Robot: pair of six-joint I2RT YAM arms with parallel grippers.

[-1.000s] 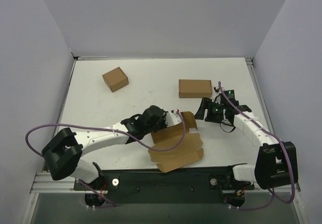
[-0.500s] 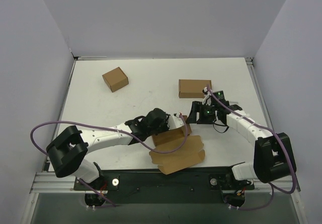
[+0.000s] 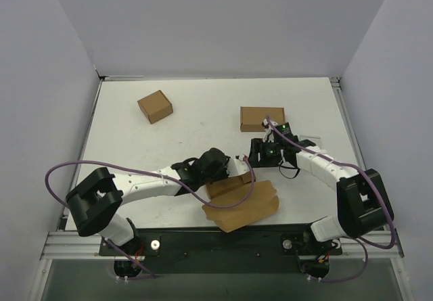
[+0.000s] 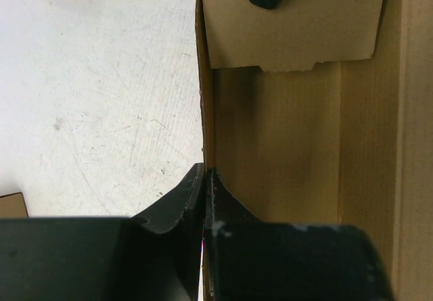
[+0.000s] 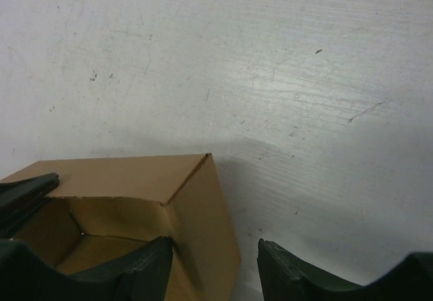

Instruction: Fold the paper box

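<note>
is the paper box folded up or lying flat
Partly folded: the paper box's lid is still open, but its side walls stand up, one pinched in the left gripper.

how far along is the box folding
Roughly partway. Done: two walls of the paper box stand up, meeting at a creased corner. In hand: the left fingers are shut on one upright wall, the right fingers open astride that corner. Left: the near panels lie flat, nothing closed over.

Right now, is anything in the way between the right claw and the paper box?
Nothing visible. The open right claw is at a raised corner of the paper box; the left claw pinches its wall.
</note>
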